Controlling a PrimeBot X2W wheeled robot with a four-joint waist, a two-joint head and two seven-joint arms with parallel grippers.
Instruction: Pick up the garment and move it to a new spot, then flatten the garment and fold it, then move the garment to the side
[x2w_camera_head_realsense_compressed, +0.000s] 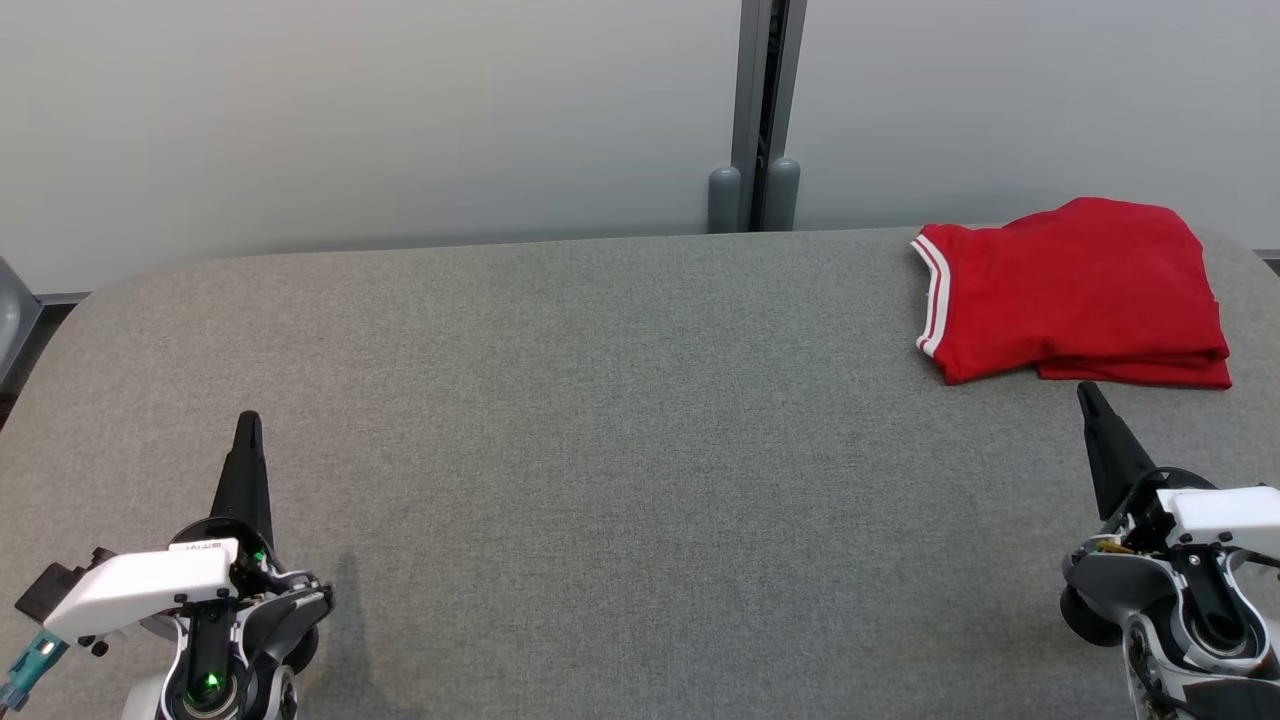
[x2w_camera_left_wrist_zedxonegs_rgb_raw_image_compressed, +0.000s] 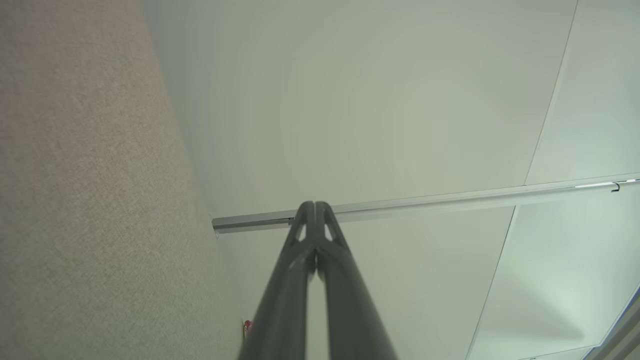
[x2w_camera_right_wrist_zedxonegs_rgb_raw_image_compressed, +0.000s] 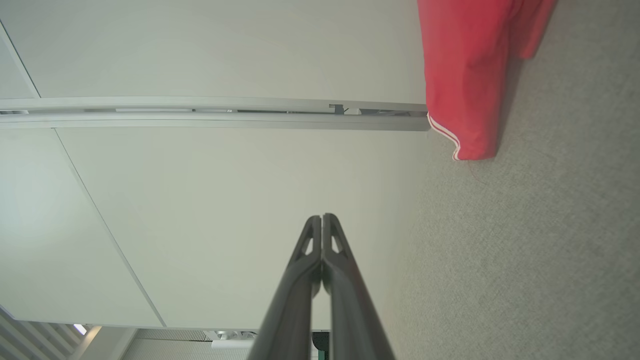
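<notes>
A wide table (x2w_camera_head_realsense_compressed: 600, 450) covered in grey fabric is seen from above, with a pale wall (x2w_camera_head_realsense_compressed: 350, 120) and a grey upright post (x2w_camera_head_realsense_compressed: 757, 110) behind it. A red garment (x2w_camera_head_realsense_compressed: 1075, 290) with white-striped trim lies at the far right of the table, close to its back edge. It is folded into a compact, roughly rectangular stack of several layers. The trimmed edge faces the middle of the table, and a lower layer peeks out a little at the near right corner.

The left tool (x2w_camera_head_realsense_compressed: 248, 425) sits at the lower left, well apart from the garment. Its two long dark fingers are pressed together and hold nothing. The right tool (x2w_camera_head_realsense_compressed: 1088, 395) sits at the lower right. Its tip points toward the garment's near edge and stops just short of it without touching. Its fingers are also pressed together and empty, as the right wrist view confirms.

Judging from this layout, the task looks finished or very nearly so. The garment appears folded and set off to the side, and both tools are off it. No step seems clearly left. One moment alone cannot rule out that the folded garment is simply waiting to be picked up.
</notes>
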